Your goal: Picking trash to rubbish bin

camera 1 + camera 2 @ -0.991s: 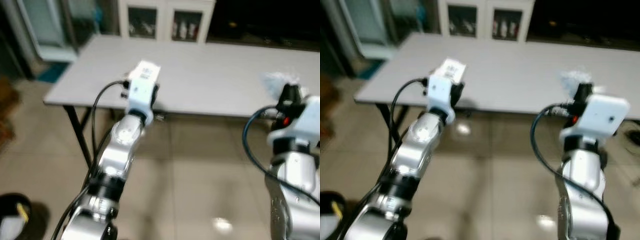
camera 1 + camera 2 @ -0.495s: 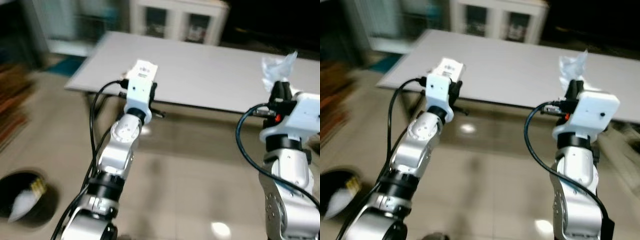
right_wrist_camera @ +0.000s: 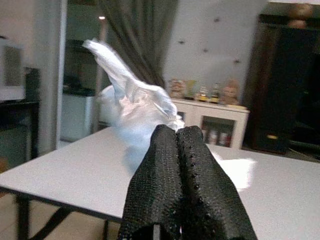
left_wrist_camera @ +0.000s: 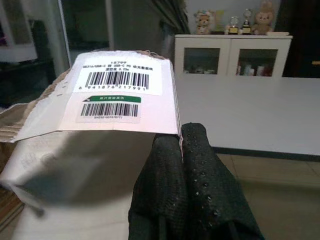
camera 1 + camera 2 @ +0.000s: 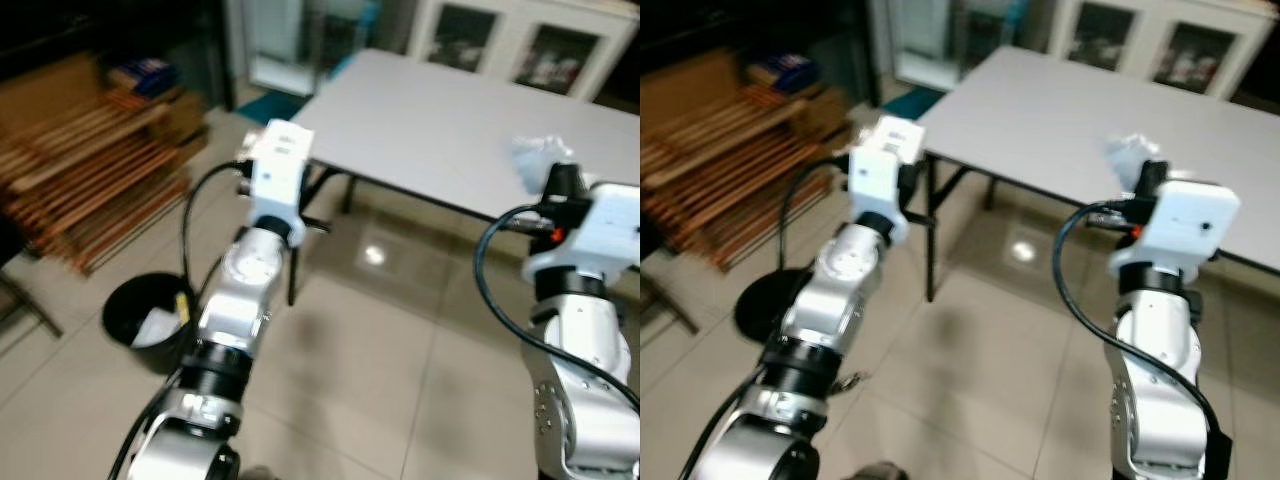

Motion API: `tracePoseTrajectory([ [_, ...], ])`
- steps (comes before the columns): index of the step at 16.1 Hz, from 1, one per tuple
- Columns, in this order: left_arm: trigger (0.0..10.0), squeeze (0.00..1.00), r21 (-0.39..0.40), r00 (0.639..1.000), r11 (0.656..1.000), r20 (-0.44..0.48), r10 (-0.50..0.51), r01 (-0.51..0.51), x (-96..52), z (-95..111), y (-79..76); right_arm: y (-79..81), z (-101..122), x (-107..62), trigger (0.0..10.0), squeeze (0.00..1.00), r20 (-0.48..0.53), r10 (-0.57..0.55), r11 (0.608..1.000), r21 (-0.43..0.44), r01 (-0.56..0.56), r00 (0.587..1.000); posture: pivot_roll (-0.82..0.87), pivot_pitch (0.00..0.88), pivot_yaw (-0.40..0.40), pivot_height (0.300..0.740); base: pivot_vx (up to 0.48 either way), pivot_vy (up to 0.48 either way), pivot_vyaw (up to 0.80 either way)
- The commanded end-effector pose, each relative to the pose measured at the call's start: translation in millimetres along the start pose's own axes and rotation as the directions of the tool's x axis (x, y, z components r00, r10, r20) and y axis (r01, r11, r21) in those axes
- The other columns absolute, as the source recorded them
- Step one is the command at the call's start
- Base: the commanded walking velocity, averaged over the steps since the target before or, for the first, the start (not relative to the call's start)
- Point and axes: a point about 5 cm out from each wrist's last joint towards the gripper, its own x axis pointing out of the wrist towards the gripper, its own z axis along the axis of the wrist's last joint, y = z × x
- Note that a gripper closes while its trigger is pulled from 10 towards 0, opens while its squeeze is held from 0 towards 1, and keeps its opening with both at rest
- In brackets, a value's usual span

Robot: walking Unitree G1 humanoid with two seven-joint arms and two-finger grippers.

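My left gripper point(image 4: 181, 142) is shut on a flat cardboard package point(image 4: 105, 105) with white barcode labels, held up in front of me point(image 5: 283, 138). My right gripper point(image 3: 176, 135) is shut on a crumpled clear plastic bag point(image 3: 131, 107), raised at the right point(image 5: 540, 158). A black rubbish bin point(image 5: 150, 318) with white trash inside stands on the tiled floor at the lower left, below and left of my left arm.
A grey table point(image 5: 470, 130) on black legs stands ahead. Wooden slats and cardboard point(image 5: 95, 175) are stacked at the left. White glass-door cabinets point(image 5: 520, 50) line the back wall. Open tiled floor point(image 5: 380, 370) lies between me and the bin.
The camera has swung left, so the table slid right and the bin and wooden stack came into view. Both grippers still hold their items raised.
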Motion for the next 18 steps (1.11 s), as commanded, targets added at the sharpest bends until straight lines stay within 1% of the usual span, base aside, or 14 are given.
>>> tracePoseTrajectory([
  [1, 0.0, 0.0, 0.004, 1.0, 1.0, 0.012, 0.018, -0.018, 2.0, 4.5, 4.8, 1.6, 3.2, 1.2, 0.0, 0.0, 0.018, 0.005, 1.0, 0.007, -0.006, 1.0, 0.16, 0.042, -0.084, 0.74, 0.0, 0.0, 0.8],
  [11, 0.0, 0.0, -0.018, 0.999, 0.999, -0.021, 0.045, -0.046, 1.5, -0.8, 7.1, 2.2, 2.6, 4.3, 0.0, 0.0, 0.016, 0.018, 1.0, 0.011, -0.018, 1.0, 0.17, 0.046, -0.093, 0.74, 0.0, 0.0, 0.78],
  [14, 0.0, 0.0, -0.024, 0.998, 0.998, -0.024, 0.052, -0.052, 1.9, -0.7, 8.4, 2.5, 2.1, 4.7, 0.0, 0.0, 0.015, 0.015, 1.0, 0.023, -0.015, 1.0, 0.17, 0.049, -0.092, 0.74, 0.0, 0.0, 0.0],
  [16, 0.0, 0.0, -0.031, 0.998, 0.998, -0.026, 0.055, -0.056, 1.9, -0.7, 8.5, 3.2, 1.4, 4.7, 0.0, 0.0, 0.012, 0.018, 1.0, 0.015, -0.019, 1.0, 0.17, 0.05, -0.092, 0.74, 0.0, 0.0, 0.0],
  [18, 0.0, 0.0, -0.031, 0.998, 0.998, -0.028, 0.054, -0.055, 2.4, -0.7, 7.2, 4.1, 0.7, 5.5, 0.0, 0.0, 0.009, 0.02, 1.0, 0.01, -0.02, 1.0, 0.16, 0.051, -0.094, 0.74, 0.0, 0.0, 0.8],
])
